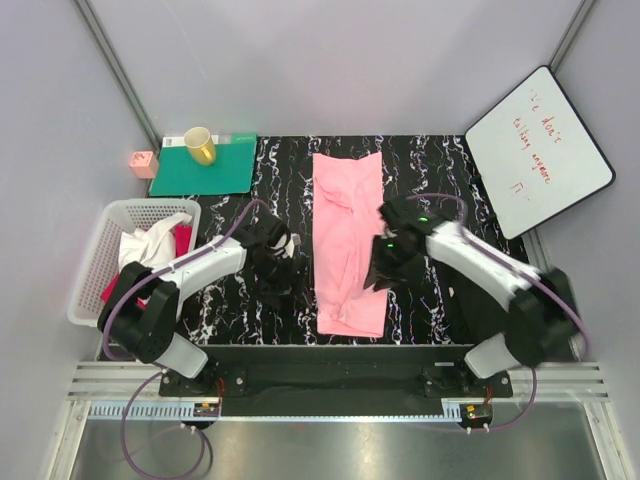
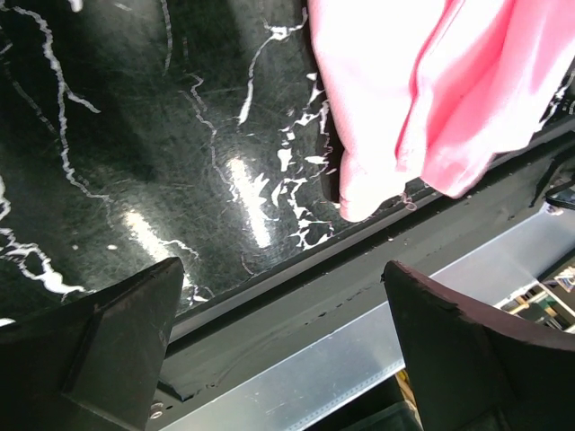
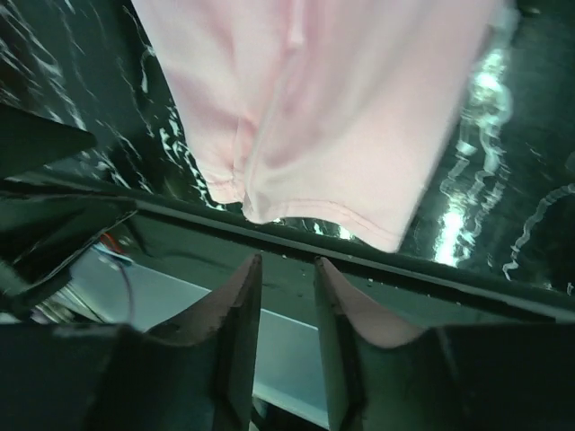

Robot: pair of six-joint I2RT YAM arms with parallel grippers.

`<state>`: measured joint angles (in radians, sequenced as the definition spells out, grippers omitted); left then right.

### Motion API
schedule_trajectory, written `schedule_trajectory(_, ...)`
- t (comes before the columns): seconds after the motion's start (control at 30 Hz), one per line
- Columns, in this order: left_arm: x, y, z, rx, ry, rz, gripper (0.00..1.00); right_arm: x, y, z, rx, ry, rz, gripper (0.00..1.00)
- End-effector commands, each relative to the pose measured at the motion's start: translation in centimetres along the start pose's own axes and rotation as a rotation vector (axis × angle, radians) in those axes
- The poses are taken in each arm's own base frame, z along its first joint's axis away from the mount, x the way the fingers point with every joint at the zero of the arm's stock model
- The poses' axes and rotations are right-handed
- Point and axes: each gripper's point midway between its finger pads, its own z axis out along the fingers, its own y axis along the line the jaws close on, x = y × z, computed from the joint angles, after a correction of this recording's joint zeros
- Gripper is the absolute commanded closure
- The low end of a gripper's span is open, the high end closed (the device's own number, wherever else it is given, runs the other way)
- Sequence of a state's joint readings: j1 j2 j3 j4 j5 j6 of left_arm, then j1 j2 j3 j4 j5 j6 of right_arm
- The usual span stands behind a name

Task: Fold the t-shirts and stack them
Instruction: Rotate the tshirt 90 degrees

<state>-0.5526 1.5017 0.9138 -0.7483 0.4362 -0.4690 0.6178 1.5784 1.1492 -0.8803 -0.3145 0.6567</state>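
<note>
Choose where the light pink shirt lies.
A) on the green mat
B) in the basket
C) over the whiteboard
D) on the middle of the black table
D: the pink shirt lies stretched out on the bare middle of the table, away from the other places.

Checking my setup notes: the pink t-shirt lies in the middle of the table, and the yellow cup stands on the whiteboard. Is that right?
One detail is wrong. The pink t-shirt does lie in the middle of the table, but the yellow cup stands on the green mat, not on the whiteboard. The top view shows this.
</note>
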Motion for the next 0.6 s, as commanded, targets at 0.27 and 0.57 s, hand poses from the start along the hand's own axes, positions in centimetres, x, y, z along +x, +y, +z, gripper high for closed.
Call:
schedule_trajectory(0.27,1.9,-1.4,2.8,0.205,-0.008,-0.167,0.02,6.8,-5.7,1.8,-0.216,0.005,0.400,0.45)
schedule_trajectory(0.57,3.4,-3.2,5.9,0.256,0.051,-0.190,0.16,7.2,-6.8,4.8,-0.210,0.041,0.460,0.38)
